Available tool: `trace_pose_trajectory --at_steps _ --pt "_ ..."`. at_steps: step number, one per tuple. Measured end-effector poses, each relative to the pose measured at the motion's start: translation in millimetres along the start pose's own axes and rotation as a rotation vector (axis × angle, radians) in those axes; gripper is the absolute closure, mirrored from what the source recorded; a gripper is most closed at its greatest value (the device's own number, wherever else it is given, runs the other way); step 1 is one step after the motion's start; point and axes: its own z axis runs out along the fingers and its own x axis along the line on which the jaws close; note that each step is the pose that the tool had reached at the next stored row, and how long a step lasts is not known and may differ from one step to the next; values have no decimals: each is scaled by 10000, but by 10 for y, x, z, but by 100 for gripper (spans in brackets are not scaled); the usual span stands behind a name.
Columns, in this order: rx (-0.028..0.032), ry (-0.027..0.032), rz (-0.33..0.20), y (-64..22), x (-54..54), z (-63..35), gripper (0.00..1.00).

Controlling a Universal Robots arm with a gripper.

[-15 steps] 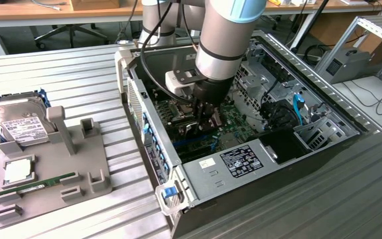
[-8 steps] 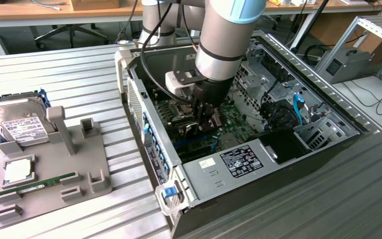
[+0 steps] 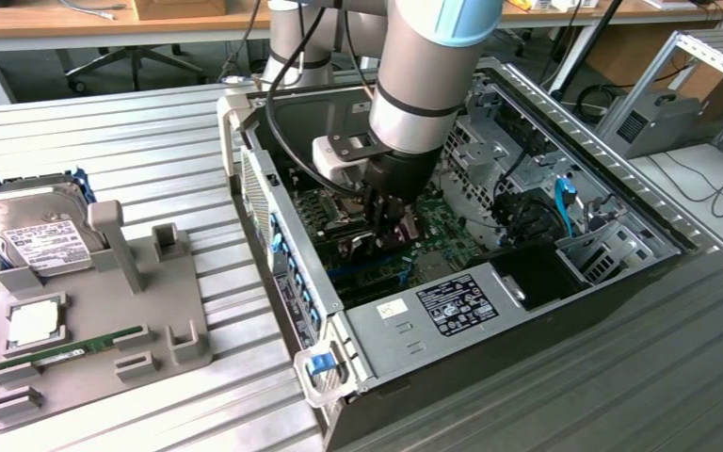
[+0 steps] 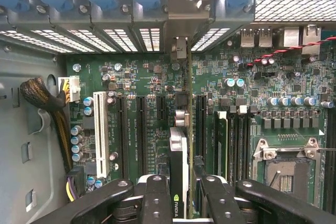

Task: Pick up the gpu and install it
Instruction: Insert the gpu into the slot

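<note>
My gripper [image 3: 387,218] reaches down into the open computer case [image 3: 488,311], over the green motherboard [image 3: 456,240]. In the wrist view the gripper [image 4: 181,195] is shut on the gpu [image 4: 178,153], which I see edge-on as a thin dark card with a green-and-white logo. One black finger [image 4: 156,198] presses on each side of it. The card stands on edge among the black expansion slots [image 4: 140,129]. Its silvery end bracket [image 4: 177,22] lies against the case's rear slot openings. Whether the card's edge sits in a slot is hidden.
A white expansion slot [image 4: 100,135] and a cable bundle [image 4: 44,98] lie to one side of the card, the memory slots and empty processor socket [image 4: 283,169] to the other. Outside the case, a grey fixture [image 3: 98,325] holds a hard drive [image 3: 35,231] and a green memory stick [image 3: 54,356].
</note>
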Motion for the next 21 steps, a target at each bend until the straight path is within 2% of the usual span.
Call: trace_pose_trajectory --at_steps 21 --pt "1 -2 1 1 1 35 73"
